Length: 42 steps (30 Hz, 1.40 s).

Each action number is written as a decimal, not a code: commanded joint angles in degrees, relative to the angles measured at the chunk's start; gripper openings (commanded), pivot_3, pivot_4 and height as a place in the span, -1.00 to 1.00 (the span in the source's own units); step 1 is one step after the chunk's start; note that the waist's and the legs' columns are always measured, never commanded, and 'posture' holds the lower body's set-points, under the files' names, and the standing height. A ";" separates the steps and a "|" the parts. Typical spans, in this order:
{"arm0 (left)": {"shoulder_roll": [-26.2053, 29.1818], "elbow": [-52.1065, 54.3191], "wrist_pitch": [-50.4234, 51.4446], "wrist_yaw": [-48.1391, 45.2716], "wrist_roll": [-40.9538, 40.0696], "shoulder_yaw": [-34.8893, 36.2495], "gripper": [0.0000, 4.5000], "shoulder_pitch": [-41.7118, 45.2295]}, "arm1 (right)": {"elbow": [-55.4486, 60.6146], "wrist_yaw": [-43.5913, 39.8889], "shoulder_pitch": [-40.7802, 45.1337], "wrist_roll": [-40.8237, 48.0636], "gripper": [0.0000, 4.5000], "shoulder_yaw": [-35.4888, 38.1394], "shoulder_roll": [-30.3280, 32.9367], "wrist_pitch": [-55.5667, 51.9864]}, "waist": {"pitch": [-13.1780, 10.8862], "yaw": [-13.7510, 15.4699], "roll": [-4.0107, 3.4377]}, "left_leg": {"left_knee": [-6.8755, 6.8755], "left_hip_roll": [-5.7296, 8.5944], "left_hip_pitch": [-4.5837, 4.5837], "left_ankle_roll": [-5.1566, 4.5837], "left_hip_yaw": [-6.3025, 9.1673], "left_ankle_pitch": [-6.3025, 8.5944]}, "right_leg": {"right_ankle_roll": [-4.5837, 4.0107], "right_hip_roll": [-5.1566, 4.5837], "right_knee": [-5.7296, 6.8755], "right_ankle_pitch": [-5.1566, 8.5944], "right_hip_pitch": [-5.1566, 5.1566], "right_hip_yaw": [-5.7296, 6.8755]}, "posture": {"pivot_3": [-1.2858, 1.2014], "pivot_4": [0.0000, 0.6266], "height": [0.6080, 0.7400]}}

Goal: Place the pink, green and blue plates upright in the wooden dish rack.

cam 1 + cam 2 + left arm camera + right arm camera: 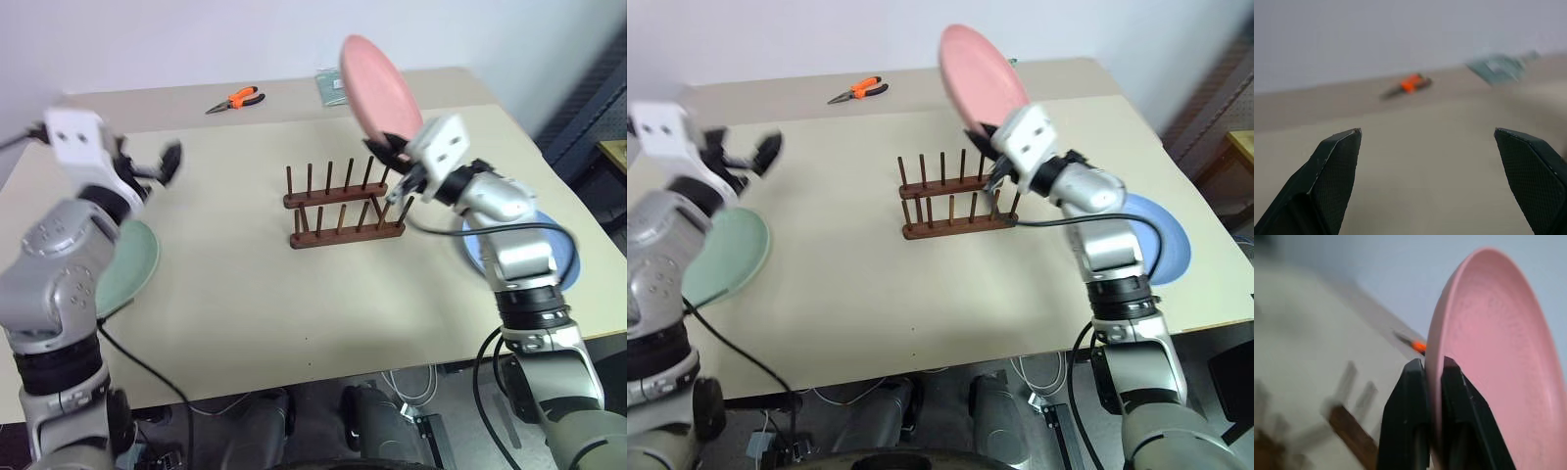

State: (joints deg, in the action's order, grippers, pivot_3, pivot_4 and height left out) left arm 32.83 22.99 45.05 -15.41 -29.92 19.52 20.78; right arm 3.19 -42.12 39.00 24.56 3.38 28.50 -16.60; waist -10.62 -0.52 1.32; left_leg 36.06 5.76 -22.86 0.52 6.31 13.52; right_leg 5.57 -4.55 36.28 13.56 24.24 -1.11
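My right gripper [394, 149] is shut on the lower rim of the pink plate [372, 86], which stands on edge in the air. The plate is above and just right of the wooden dish rack [343, 211], whose pegs hold nothing. In the right wrist view both fingers pinch the pink plate's [1498, 357] rim. The green plate [132, 259] lies flat at the table's left, partly hidden under my left arm. Partly covered by my right forearm, the blue plate [1161, 235] lies flat at the right. My left gripper [1427, 142] is open and holds nothing, hovering over the left of the table.
Orange-handled pliers [238, 98] lie near the table's far edge, with a greenish packet [330, 86] beside them behind the pink plate. The beige table [255, 294] is bare in front of the rack. A black cable runs along my right arm.
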 commanded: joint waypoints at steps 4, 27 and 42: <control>2.61 6.88 -5.12 -13.08 -2.96 -6.34 0.98 -4.81 | 5.80 1.11 0.61 22.82 -1.00 10.75 0.84 -19.39 | 0.00 -0.03 -0.02 | 0.04 -0.11 0.00 -0.02 -0.05 0.00 | -0.19 0.03 -0.09 -0.05 -0.03 0.02 | 0.03 -0.52 1.00; 0.01 9.09 -6.90 -14.07 -0.61 -12.64 1.00 -9.84 | 0.38 12.67 -2.88 21.61 0.14 13.38 -2.59 -21.63 | 0.00 -0.10 -0.17 | 0.06 -0.21 -0.14 -0.06 -0.15 -0.04 | -0.18 0.11 -0.10 -0.13 0.13 0.02 | 0.03 -0.52 1.00; -5.96 -2.05 -4.50 10.94 6.83 9.34 1.00 -9.28 | 5.30 0.03 3.67 -0.45 0.98 1.93 11.72 -2.45 | -0.02 -0.57 -0.23 | 0.04 -0.30 -0.14 -0.05 -0.18 -0.05 | -0.16 0.20 -0.08 -0.13 0.19 0.05 | 0.03 -0.52 1.00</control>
State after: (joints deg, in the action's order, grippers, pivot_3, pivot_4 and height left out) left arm 26.89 21.07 39.95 -8.80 -24.36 23.99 11.09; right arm 4.48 -40.00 40.91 25.17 7.34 39.79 -20.76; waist -10.63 -1.08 1.09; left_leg 36.09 5.40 -22.99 0.48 6.13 13.48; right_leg 5.40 -4.29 36.20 13.43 24.43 -1.07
